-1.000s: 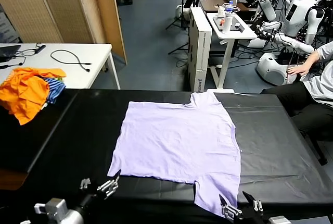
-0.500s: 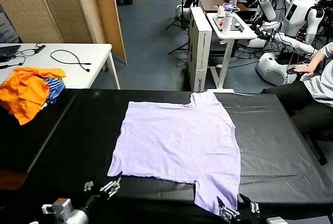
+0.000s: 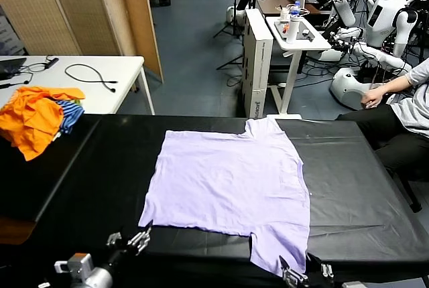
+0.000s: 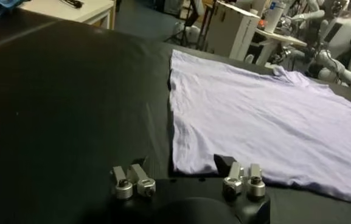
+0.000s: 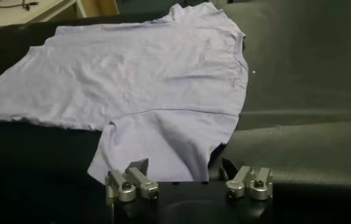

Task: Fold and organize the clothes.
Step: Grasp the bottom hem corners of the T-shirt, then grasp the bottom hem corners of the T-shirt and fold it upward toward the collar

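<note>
The pale lilac T-shirt (image 3: 228, 181) lies flat and spread on the black table (image 3: 100, 167), plain face up, with one sleeve pointing toward the near edge. My left gripper (image 3: 137, 240) is open at the near edge, just short of the shirt's near left corner (image 4: 181, 164). My right gripper (image 3: 303, 276) is open at the near edge, its jaws either side of the near sleeve's hem (image 5: 157, 164). The shirt also shows in the left wrist view (image 4: 254, 115) and the right wrist view (image 5: 145, 85). No print shows.
An orange and blue-striped garment pile (image 3: 37, 115) sits on the far left of the table. A white table (image 3: 87, 84) with cables stands behind it. A white cart (image 3: 295, 33), other robots and a seated person (image 3: 409, 110) are beyond the far right.
Both grippers have come down a little. The right one sits lower in the head view. The shirt has not moved.
</note>
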Available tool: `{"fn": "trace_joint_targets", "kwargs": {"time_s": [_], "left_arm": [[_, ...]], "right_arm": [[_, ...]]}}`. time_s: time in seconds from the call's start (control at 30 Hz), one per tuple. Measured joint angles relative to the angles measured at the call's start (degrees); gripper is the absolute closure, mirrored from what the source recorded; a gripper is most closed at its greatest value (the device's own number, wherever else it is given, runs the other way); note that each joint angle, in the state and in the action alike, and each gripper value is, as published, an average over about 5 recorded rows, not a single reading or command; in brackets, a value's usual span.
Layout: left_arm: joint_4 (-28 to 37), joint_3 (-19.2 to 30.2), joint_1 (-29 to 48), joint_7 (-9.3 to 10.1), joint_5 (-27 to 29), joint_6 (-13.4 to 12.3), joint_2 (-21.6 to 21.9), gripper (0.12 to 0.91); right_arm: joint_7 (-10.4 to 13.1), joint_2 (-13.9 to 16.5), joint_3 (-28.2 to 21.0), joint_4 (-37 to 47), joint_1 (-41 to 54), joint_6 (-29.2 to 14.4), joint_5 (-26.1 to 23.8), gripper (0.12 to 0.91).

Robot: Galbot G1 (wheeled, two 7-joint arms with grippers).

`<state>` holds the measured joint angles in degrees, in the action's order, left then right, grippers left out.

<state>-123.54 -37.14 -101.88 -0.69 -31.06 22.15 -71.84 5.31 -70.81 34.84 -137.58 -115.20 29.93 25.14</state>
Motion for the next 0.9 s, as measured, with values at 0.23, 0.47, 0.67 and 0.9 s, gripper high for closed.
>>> {"fn": "trace_joint_targets", "kwargs": {"time_s": [0.23, 0.47, 0.67, 0.9], "left_arm": [[-0.35, 0.15, -0.55, -0.03, -0.18, 0.20, 0.37, 0.881], [-1.76, -1.27, -2.40, 0.42, -0.51, 0.16, 1.44, 0.884], [-3.56, -4.32, -5.46, 1.34, -2.16, 0.02, 2.28, 0.884], [-6.84, -7.65, -9.84, 3.13, -3.49, -0.45, 1.22, 0.884]], "right_arm": [[0.43, 0.28, -0.10, -0.19, -0.23, -0.14, -0.40, 0.869], [2.28, 1.97, -1.43, -2.64, -3.14, 0.39, -1.48, 0.886], [3.16, 2.94, -1.35, -4.05, -5.46, 0.53, -1.49, 0.886], [2.52, 3.84, -1.08, -4.10, -4.86, -0.39, 0.15, 0.886]]}}
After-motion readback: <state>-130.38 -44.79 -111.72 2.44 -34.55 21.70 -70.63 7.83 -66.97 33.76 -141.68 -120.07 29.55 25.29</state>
